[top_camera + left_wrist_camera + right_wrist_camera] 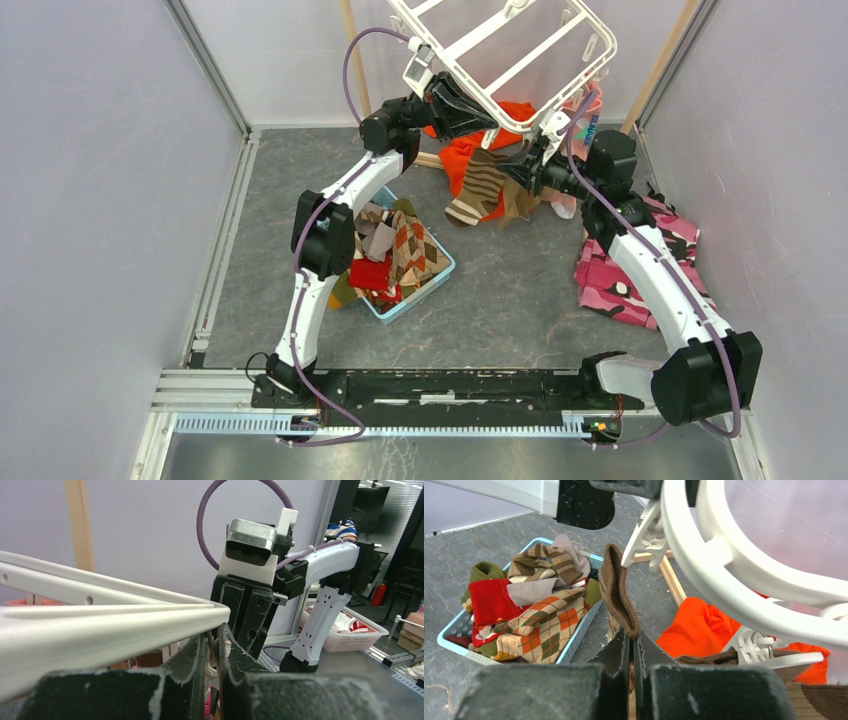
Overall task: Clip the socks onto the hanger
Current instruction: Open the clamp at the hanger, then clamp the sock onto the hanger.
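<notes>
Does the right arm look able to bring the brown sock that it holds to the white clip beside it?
Probably yes. The right claw is shut on the brown sock, whose cuff stands close beside the clip with nothing between them, and the left claw holds the hanger there.

My top camera sits high above and behind both arm bases, looking down and forward across the grey table (520, 290) to the back wall. It is the distant view and takes in both arms whole. My left wrist camera looks out almost level over the left gripper (212, 642), close under the white hanger (100, 625), facing the right arm (325, 600). My right wrist camera looks steeply down over the right gripper (633, 639) and a brown sock (619, 590), toward the blue basket (454, 636). All three views share the white hanger; the top and right wrist views share the blue basket and orange garment (704, 625)
</notes>
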Robot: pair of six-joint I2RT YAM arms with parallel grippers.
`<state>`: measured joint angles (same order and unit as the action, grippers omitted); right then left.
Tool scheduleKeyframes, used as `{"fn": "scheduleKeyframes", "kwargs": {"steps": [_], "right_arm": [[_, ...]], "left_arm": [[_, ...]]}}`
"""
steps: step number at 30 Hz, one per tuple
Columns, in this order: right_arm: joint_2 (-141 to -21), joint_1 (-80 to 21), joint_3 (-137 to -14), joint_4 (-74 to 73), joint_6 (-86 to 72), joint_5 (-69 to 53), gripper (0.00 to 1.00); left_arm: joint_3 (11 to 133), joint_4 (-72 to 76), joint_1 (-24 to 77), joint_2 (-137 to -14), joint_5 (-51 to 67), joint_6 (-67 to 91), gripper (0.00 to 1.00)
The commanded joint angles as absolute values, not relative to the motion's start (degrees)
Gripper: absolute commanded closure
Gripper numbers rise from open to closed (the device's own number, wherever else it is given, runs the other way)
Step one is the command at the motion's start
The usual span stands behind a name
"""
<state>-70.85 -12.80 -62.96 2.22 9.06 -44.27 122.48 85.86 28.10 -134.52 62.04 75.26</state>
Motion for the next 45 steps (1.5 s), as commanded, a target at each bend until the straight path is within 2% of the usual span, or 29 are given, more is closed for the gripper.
{"fn": "scheduleKeyframes", "kwargs": {"steps": [1,18,45], "right_arm": [[-69.6,-13.7,-62.7,6.3,4.5,-39.1,1.0],[-68.8,-16.5,-61.7,5.7,0.1,-31.2,1.0],[-66.5,-16.9,-60.0,8.9,-6.5,-30.3,1.0]], "left_arm": [[124.5,92.2,27.9,-135.1,61.7,77.2,0.89],[124.5,92.7,27.9,-135.2,61.5,77.4,0.89],[124.5,93.6,27.9,-135.4,61.2,77.6,0.9]]}}
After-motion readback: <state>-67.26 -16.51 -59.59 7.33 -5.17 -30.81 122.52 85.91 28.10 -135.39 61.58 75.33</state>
